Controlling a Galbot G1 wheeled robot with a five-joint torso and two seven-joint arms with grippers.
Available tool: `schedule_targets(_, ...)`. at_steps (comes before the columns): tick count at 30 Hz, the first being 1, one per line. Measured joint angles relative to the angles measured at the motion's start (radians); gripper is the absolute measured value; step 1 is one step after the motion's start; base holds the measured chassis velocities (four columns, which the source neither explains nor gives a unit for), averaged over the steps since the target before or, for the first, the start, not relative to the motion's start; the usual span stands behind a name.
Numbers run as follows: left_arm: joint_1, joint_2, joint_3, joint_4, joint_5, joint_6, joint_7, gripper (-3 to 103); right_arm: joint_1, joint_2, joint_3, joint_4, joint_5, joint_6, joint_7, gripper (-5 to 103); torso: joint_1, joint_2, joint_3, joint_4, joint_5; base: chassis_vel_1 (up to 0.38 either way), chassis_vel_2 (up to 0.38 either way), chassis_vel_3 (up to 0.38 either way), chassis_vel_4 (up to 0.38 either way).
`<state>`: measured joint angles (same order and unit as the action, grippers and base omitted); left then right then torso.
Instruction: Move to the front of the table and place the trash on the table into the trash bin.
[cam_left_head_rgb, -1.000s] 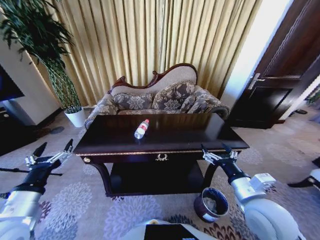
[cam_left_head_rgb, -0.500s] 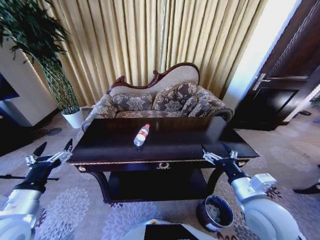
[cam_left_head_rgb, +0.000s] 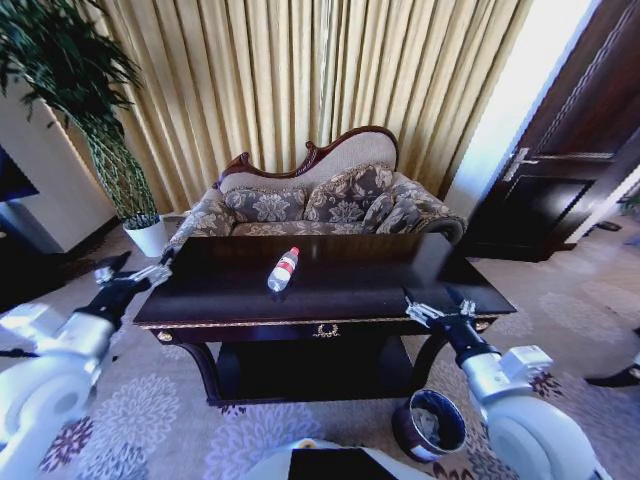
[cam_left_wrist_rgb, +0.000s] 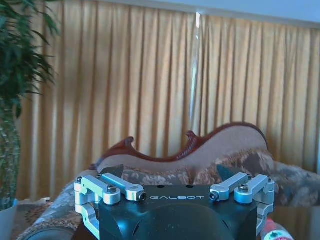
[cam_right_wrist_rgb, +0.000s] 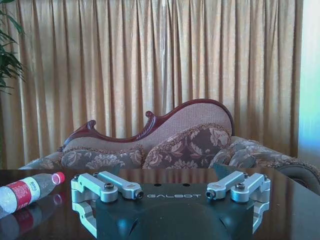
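Gold curtains and a floral sofa (cam_left_head_rgb: 320, 195) sit behind the dark worktop (cam_left_head_rgb: 380, 285). Mid-frame, the bottle (cam_left_head_rgb: 283, 270) lies on its side, red cap pointing toward the sofa. Left end effector (cam_left_head_rgb: 135, 272) and right end effector (cam_left_head_rgb: 437, 305) are both spread. Trash bin (cam_left_head_rgb: 430, 424) sits on the floor, lower right.

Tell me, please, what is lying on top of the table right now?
A clear plastic bottle with a red cap lies on its side on the table. The right gripper hides a little of the table's near right corner.

floral sofa (cam_left_head_rgb: 318, 196) before gold curtains (cam_left_head_rgb: 300, 80)
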<state>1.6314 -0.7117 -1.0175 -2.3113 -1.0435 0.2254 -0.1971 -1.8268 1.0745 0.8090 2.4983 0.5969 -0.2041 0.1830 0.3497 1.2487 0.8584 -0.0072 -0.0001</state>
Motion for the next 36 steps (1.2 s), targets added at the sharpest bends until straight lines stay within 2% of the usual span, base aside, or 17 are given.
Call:
schedule_targets(2, -0.085, 0.083, 0.079, 0.044, -0.024, 0.003, -0.024, 100, -0.003, 0.011, -0.001, 0.0, -0.012, 0.007, 0.001, 100, 0.0, 0.0, 0.0, -0.0003, -0.0002, 0.0, 0.0, 0.0, 0.0)
schedule_targets(4, -0.092, 0.088, 0.083, 0.046, -0.028, 0.003, -0.025, 100, -0.003, 0.012, -0.001, 0.0, -0.012, 0.007, 0.001, 100, 0.0, 0.0, 0.0, -0.0003, -0.0001, 0.0, 0.0, 0.0, 0.0)
schedule_targets(5, -0.157, 0.14, 0.124, 0.062, -0.064, 0.013, -0.035, 100, -0.003, 0.017, -0.001, 0.001, -0.016, 0.009, 0.001, 100, 0.0, 0.0, 0.0, -0.0003, 0.0001, 0.0, 0.0, 0.0, 0.0)
schedule_targets(6, -0.157, 0.14, 0.124, 0.062, -0.064, 0.013, -0.035, 100, -0.003, 0.017, -0.001, 0.001, -0.016, 0.009, 0.001, 100, 0.0, 0.0, 0.0, -0.0003, 0.0001, 0.0, 0.0, 0.0, 0.0)
schedule_targets(8, -0.25, 0.196, 0.194, 0.074, -0.12, 0.042, -0.056, 100, -0.002, 0.023, -0.001, 0.001, -0.019, 0.009, 0.001, 100, 0.0, 0.0, 0.0, -0.0003, 0.0002, 0.0, 0.0, 0.0, 0.0)
schedule_targets(11, -0.351, 0.241, 0.312, 0.096, -0.157, 0.061, -0.072, 100, -0.003, 0.03, -0.003, 0.001, -0.026, 0.01, 0.001, 100, 0.0, 0.0, 0.0, -0.0003, 0.0002, 0.0, 0.0, 0.0, 0.0)
schedule_targets(14, -0.404, 0.255, 0.379, 0.11, -0.16, 0.064, -0.072, 100, -0.003, 0.032, -0.003, 0.001, -0.028, 0.01, 0.001, 100, 0.0, 0.0, 0.0, -0.0003, 0.0, 0.0, 0.0, 0.0, 0.0)
schedule_targets(16, -0.502, 0.266, 0.483, 0.137, -0.161, 0.065, -0.073, 100, -0.004, 0.032, -0.003, 0.001, -0.029, 0.01, 0.001, 100, 0.0, 0.0, 0.0, 0.0, 0.0001, 0.0, 0.0, 0.0, 0.0)
schedule_targets(18, -0.533, 0.266, 0.514, 0.146, -0.161, 0.065, -0.074, 100, -0.004, 0.032, -0.002, 0.001, -0.029, 0.01, 0.001, 100, 0.0, 0.0, 0.0, -0.0001, 0.0, 0.0, 0.0, 0.0, 0.0)
schedule_targets(20, -0.673, 0.255, 0.645, 0.189, -0.16, 0.066, -0.092, 100, -0.007, 0.029, 0.002, 0.001, -0.029, 0.011, 0.001, 100, 0.0, 0.0, 0.0, -0.0001, 0.0003, 0.0, 0.0, 0.0, 0.0)
schedule_targets(22, -0.699, 0.25, 0.676, 0.197, -0.161, 0.068, -0.095, 100, -0.008, 0.029, 0.003, 0.002, -0.028, 0.011, 0.001, 100, 0.0, 0.0, 0.0, -0.0002, 0.0003, 0.0, 0.0, 0.0, 0.0)
schedule_targets(27, -0.924, 0.165, 0.94, 0.276, -0.18, 0.096, -0.152, 100, -0.018, 0.026, 0.013, 0.002, -0.027, 0.011, 0.001, 100, 0.0, 0.0, 0.0, -0.0003, 0.0, 0.0, 0.0, 0.0, 0.0)
schedule_targets(28, -0.924, 0.165, 0.94, 0.276, -0.18, 0.096, -0.152, 100, -0.018, 0.026, 0.013, 0.002, -0.027, 0.011, 0.001, 100, 0.0, 0.0, 0.0, -0.0003, 0.0, 0.0, 0.0, 0.0, 0.0)
schedule_targets(31, -1.044, 0.105, 1.067, 0.305, -0.196, 0.112, -0.171, 100, -0.02, 0.022, 0.019, 0.002, -0.025, 0.011, 0.002, 100, 0.0, 0.0, 0.0, -0.0005, 0.0003, 0.0, 0.0, 0.0, 0.0)
schedule_targets(33, -1.056, 0.099, 1.079, 0.309, -0.197, 0.114, -0.171, 100, -0.02, 0.021, 0.019, 0.002, -0.025, 0.011, 0.002, 100, 0.0, 0.0, 0.0, -0.0004, 0.0002, 0.0, 0.0, 0.0, 0.0)
schedule_targets(34, -1.104, 0.069, 1.129, 0.322, -0.21, 0.138, -0.18, 100, -0.021, 0.018, 0.021, 0.002, -0.024, 0.011, 0.002, 100, 0.0, 0.0, 0.0, -0.0005, 0.0003, 0.0, 0.0, 0.0, 0.0)
schedule_targets(36, -1.114, 0.062, 1.138, 0.324, -0.219, 0.154, -0.189, 100, -0.02, 0.018, 0.021, 0.002, -0.024, 0.011, 0.003, 100, 0.0, 0.0, 0.0, -0.0004, 0.0003, 0.0, 0.0, 0.0, 0.0)
